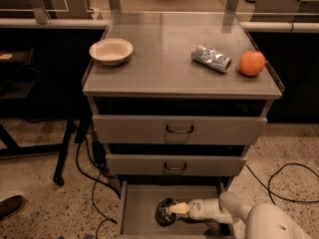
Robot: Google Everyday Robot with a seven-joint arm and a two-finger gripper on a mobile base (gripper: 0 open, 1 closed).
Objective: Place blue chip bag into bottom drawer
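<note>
In the single camera view, we saw the bottom drawer (137, 208) pulled out, its grey floor exposed. Inside that drawer, near its middle, the claw (171, 210) was closed on the blue chip bag (162, 214), which looked dark and crumpled at the claw's tip, low over the drawer floor; we could not tell whether it touched. The arm (214, 210) reached in from the drawer's right side. Directly above the drawer sat two upper drawers (179, 129), both closed. Above those, the counter (169, 73) carried a bowl (111, 51), a silver packet (212, 58) and an orange (252, 63).
</note>
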